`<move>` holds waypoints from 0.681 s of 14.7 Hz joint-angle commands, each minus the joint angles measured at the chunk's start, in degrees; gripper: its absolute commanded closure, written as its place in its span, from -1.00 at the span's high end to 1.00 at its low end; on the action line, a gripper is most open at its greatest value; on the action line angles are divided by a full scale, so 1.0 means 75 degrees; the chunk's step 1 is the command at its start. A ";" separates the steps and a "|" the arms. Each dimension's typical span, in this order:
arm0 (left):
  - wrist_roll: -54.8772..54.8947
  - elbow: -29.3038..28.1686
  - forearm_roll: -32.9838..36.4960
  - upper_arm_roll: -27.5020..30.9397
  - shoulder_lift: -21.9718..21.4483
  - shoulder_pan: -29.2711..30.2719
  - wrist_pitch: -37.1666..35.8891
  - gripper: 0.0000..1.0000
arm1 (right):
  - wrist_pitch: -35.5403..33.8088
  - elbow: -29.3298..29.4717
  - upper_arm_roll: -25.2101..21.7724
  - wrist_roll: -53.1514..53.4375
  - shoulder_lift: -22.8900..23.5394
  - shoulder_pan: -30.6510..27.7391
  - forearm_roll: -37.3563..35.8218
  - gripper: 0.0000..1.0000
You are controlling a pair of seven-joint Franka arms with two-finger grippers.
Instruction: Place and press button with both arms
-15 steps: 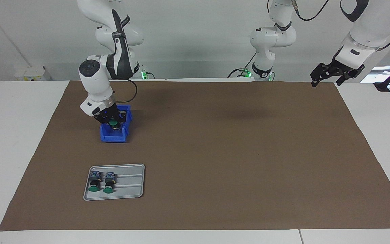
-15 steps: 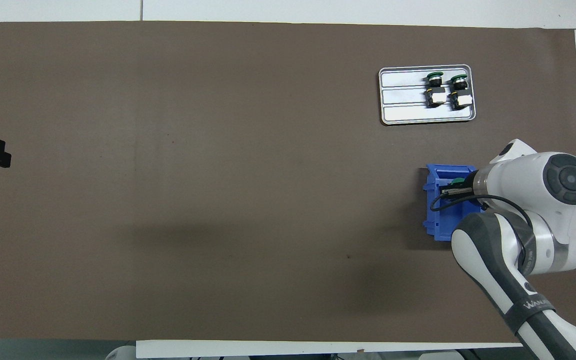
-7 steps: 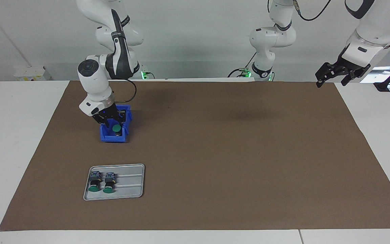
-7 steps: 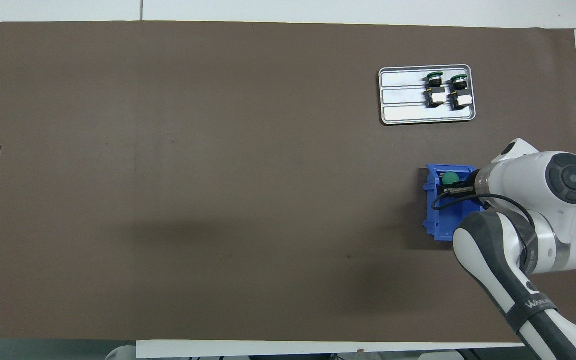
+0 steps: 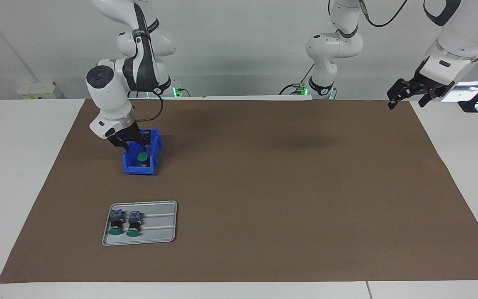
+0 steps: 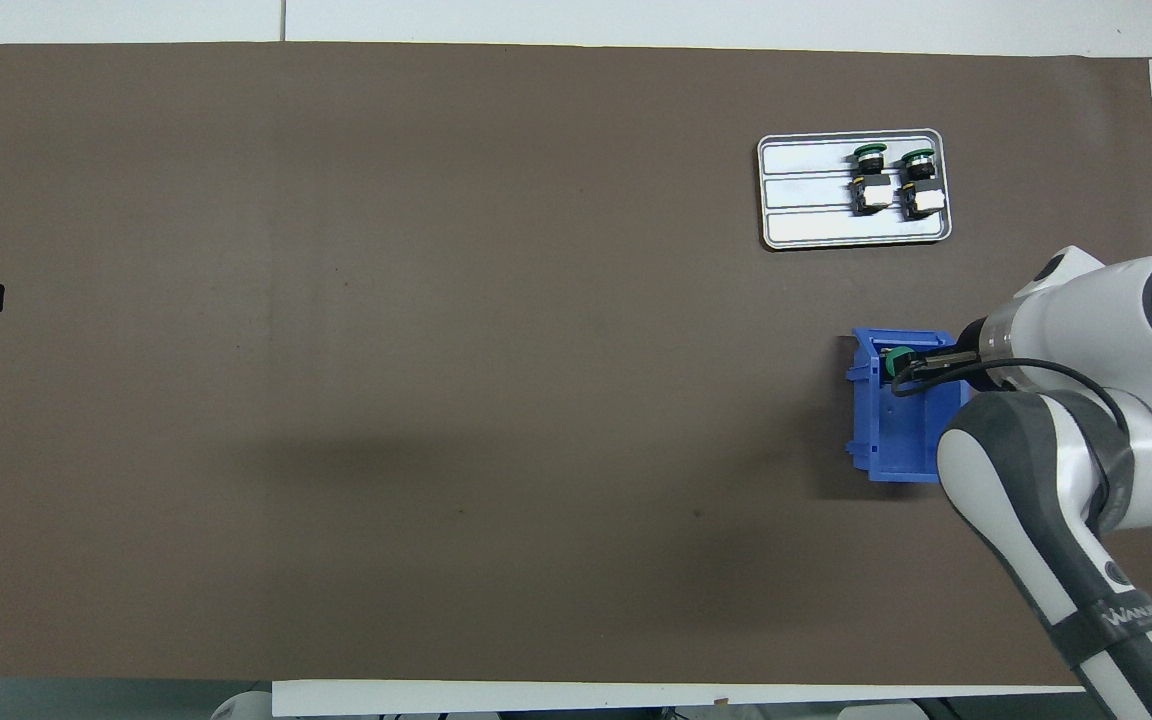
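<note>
The white right arm's black two-finger gripper (image 5: 133,143) is hanging just over the small blue plastic bin (image 5: 141,167), fingers parted and holding nothing. The green-capped push-button (image 5: 142,156) is sitting inside the bin, cap up. Doing this step well probably means lifting straight up, though the fingers are already above the bin's walls and a sideways drift could hardly drag the bin. Then the button's cap wants a square press from above. Two more green-capped buttons (image 5: 124,224) are lying on the grey metal tray (image 5: 160,222), farther from the robots than the bin and clear of any path. The left gripper (image 5: 409,91) is waiting with fingers wide, over the brown mat's corner well apart from the bin.
</note>
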 commanded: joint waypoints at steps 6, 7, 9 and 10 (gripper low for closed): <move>0.0110 0.0029 -0.0024 0.0025 -0.0024 -0.0004 -0.0012 1.00 | -0.3910 0.3840 0.0058 -0.0192 0.0226 -0.0292 0.0148 1.00; 0.0086 -0.0018 -0.0024 0.0025 -0.0036 -0.0027 -0.0001 1.00 | -0.4228 0.4309 0.0058 -0.0192 0.0378 -0.0560 0.0148 1.00; 0.0063 -0.0030 -0.0024 0.0025 -0.0071 -0.0039 0.0011 1.00 | -0.4780 0.5329 0.0070 -0.0204 0.0858 -0.0983 0.0136 1.00; 0.0039 -0.0042 -0.0024 0.0025 -0.0071 -0.0028 -0.0012 1.00 | -0.4840 0.5635 0.0070 -0.0192 0.1011 -0.1042 0.0113 1.00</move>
